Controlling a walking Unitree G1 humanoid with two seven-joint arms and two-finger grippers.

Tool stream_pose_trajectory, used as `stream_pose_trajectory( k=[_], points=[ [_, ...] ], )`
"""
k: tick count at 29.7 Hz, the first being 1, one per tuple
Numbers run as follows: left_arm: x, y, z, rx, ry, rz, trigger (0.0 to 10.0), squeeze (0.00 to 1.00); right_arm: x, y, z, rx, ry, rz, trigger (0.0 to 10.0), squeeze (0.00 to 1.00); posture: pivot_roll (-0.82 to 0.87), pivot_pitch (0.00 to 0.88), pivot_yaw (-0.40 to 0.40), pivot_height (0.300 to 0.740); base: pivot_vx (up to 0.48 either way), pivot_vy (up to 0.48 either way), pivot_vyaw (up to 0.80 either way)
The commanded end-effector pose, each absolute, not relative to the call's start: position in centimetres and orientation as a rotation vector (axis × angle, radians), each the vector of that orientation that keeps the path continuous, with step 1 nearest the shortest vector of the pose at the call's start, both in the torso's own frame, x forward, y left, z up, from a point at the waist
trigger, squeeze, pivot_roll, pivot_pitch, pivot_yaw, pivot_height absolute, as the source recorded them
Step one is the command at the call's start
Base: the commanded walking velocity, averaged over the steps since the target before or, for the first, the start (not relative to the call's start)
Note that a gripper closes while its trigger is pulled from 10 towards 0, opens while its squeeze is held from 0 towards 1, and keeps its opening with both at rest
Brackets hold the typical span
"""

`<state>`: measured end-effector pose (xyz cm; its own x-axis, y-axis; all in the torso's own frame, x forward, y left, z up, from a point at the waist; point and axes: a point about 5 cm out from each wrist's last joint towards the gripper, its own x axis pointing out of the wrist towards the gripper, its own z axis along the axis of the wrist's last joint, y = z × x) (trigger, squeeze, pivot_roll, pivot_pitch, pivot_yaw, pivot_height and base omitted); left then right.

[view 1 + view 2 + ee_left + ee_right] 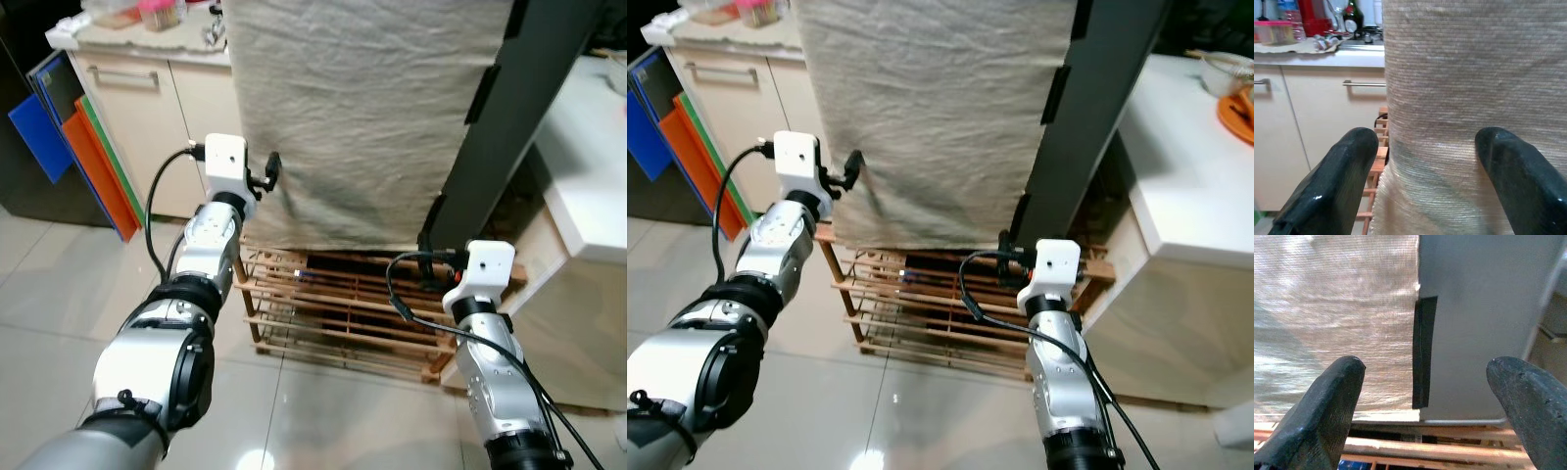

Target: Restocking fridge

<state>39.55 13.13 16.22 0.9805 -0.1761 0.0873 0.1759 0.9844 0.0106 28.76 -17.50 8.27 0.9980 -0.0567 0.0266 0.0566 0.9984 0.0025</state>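
Fridge (509, 127): dark upright cabinet at 1 o'clock, front draped in a wrinkled beige cloth (362, 117), standing on a slatted wooden rack (343, 313).
Left gripper (265, 176): at 10 o'clock, fingers spread, by the cloth's edge.
Right gripper (1422, 396): at 3 o'clock, fingers spread, facing the fridge's lower corner.
Hidden: fridge top cut off; counter (147, 39) items at 11 o'clock blurred.

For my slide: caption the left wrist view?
Open left tool faces the beige cloth draped over the fridge.
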Motion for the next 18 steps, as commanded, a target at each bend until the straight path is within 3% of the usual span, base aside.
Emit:
stream_pose_trajectory(
  k=[1, 9, 18],
  points=[
    [39.8, 13.2, 16.5, 0.019, -0.076, -0.181, 10.0, 0.00, 28.7, -17.5, 8.3, 0.001, -0.034, -0.062, 10.0, 0.00, 0.05, 0.000, 0.025, 0.740, 0.458, 0.000, 0.00],
    [39.8, 13.1, 16.2, -0.043, -0.042, -0.160, 10.0, 0.00, 27.9, -17.7, 7.8, -0.003, -0.021, -0.066, 10.0, 0.00, 0.04, 0.000, 0.032, 0.740, 0.057, 0.000, 0.00],
    [37.3, 12.2, 12.2, -0.048, 0.003, -0.255, 10.0, 0.00, 27.2, -17.6, 7.1, 0.007, 0.006, -0.077, 10.0, 0.00, 0.04, 0.002, 0.038, 0.740, -0.031, 0.041, 0.00]
  ],
)
